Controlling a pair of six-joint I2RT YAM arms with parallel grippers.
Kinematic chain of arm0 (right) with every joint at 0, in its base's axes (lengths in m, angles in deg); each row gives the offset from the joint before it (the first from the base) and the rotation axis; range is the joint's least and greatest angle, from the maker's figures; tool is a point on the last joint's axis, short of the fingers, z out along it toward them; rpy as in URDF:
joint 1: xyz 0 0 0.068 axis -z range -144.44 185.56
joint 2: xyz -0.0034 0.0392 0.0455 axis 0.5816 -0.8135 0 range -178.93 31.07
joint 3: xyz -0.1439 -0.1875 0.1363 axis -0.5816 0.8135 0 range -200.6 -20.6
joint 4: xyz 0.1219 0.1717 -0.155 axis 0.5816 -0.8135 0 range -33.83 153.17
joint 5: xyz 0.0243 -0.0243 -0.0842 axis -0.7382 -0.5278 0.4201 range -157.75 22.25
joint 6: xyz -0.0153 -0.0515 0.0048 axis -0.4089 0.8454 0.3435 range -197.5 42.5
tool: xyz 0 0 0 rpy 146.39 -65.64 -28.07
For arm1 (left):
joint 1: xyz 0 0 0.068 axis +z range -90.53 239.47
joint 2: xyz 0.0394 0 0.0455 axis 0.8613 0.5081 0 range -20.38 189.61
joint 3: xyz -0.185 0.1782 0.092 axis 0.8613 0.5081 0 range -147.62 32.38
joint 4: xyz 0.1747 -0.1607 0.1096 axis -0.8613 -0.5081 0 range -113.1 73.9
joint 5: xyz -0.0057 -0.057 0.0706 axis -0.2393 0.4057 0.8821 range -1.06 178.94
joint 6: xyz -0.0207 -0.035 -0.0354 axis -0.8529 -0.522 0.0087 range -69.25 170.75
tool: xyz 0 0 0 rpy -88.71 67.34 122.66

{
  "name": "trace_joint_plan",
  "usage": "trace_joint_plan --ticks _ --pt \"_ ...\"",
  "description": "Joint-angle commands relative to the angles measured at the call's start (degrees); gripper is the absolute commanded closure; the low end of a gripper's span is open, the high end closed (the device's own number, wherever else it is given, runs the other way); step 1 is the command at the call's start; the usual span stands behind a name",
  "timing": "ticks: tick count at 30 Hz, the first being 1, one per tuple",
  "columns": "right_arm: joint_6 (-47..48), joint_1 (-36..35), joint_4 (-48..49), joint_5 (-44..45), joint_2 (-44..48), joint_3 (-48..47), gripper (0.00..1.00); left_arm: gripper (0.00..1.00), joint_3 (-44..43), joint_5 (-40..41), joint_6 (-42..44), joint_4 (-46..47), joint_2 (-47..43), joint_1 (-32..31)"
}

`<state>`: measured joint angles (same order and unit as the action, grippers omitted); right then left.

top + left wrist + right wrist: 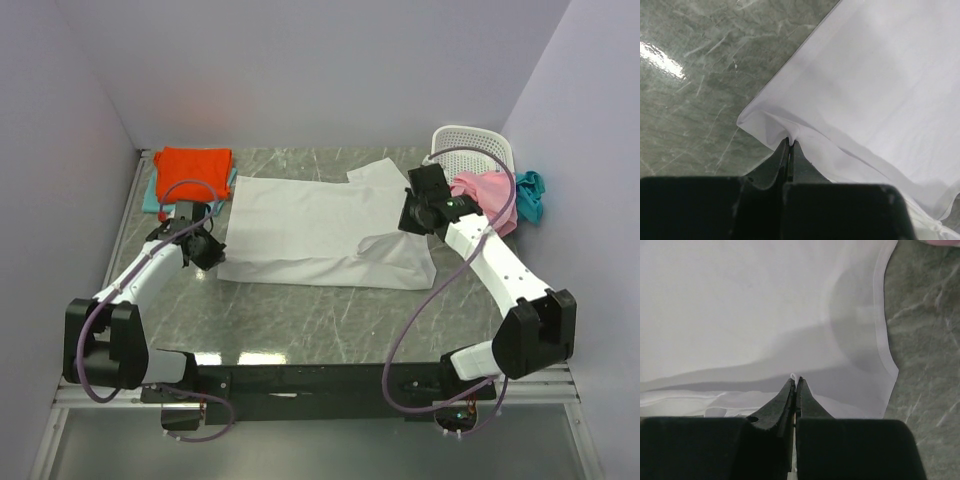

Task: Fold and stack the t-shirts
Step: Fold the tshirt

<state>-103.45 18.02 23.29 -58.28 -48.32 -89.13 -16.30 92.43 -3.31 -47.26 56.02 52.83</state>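
The large white t-shirt lies spread across the middle of the table, folded over along its near edge. My left gripper is shut on the shirt's left hem corner, pinching a small peak of cloth. My right gripper is shut on the shirt's right edge, with a tuft of white cloth between the tips. A folded orange-red t-shirt lies on a pale aqua one at the back left. A pink t-shirt and a teal-blue one hang from the basket.
A white perforated laundry basket stands at the back right corner. Pale lavender walls close in the table on the left, back and right. Bare marble table shows between the shirt and the arm bases.
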Motion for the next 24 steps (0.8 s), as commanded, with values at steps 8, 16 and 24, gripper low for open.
trace_joint_plan --ticks 8,16,24 --pt "2.84 2.33 1.47 0.72 -5.15 -6.44 1.00 0.99 -4.48 1.96 1.24 3.56 2.17 0.22" --pt "3.10 3.21 1.47 0.28 -8.31 -7.32 1.00 0.99 -8.79 2.40 2.30 4.00 8.05 0.31" --pt "3.45 4.53 0.77 0.46 -11.92 -9.42 1.00 0.99 -12.66 2.93 3.17 4.52 13.42 0.31"
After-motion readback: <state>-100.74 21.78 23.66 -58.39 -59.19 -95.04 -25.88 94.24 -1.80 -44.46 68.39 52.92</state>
